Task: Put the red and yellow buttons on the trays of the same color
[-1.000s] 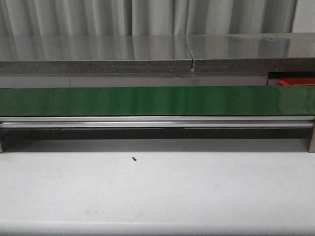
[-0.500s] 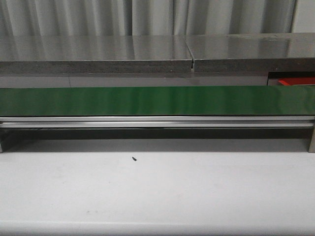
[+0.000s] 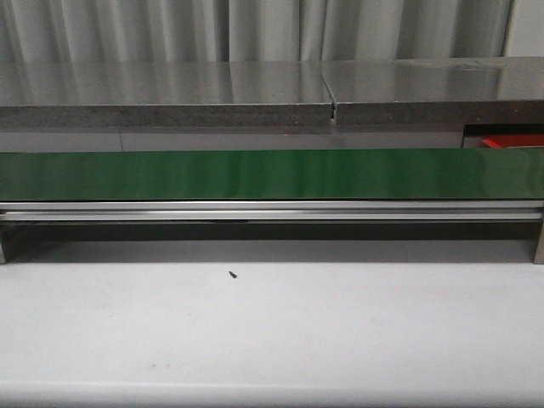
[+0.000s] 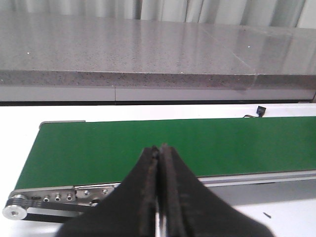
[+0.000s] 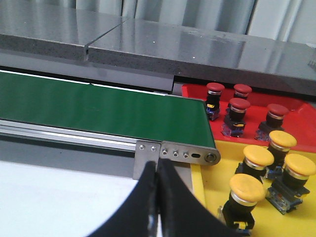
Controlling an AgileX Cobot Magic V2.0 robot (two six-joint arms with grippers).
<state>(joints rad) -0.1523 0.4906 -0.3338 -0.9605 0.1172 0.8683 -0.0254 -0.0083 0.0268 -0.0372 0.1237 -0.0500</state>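
- Background: pale curtain (image 3: 255,25) behind a grey stone counter (image 3: 161,93); the counter has a seam (image 3: 331,106) right of centre in the front view.
- White table (image 3: 272,340) in the foreground, with one small dark speck (image 3: 232,274) on it.
- Green belt (image 3: 255,174) runs across the full width of the front view, on an aluminium rail (image 3: 272,211). No buttons on the belt in any view.
- Left gripper (image 4: 159,150): black fingers pressed together, nothing between them. It hangs over the near edge of the belt, close to the belt's left end, where the roller (image 4: 14,211) and bolted end plate show.
- Right gripper (image 5: 156,165): fingers likewise pressed together, empty. It sits just before the belt's right end bracket (image 5: 177,154).
- Red tray (image 5: 296,106) lies past the right end of the belt, against the counter. Four red buttons (image 5: 239,104) stand upright in it.
- Yellow tray (image 5: 212,197) adjoins the red tray on the near side. Four yellow buttons (image 5: 257,156) are in it, caps up; the nearest (image 5: 246,186) is tilted a little.
- All buttons seen are in the tray of their own colour.
- In the front view only a sliver of the red tray shows at far right, under the counter; neither arm appears there.
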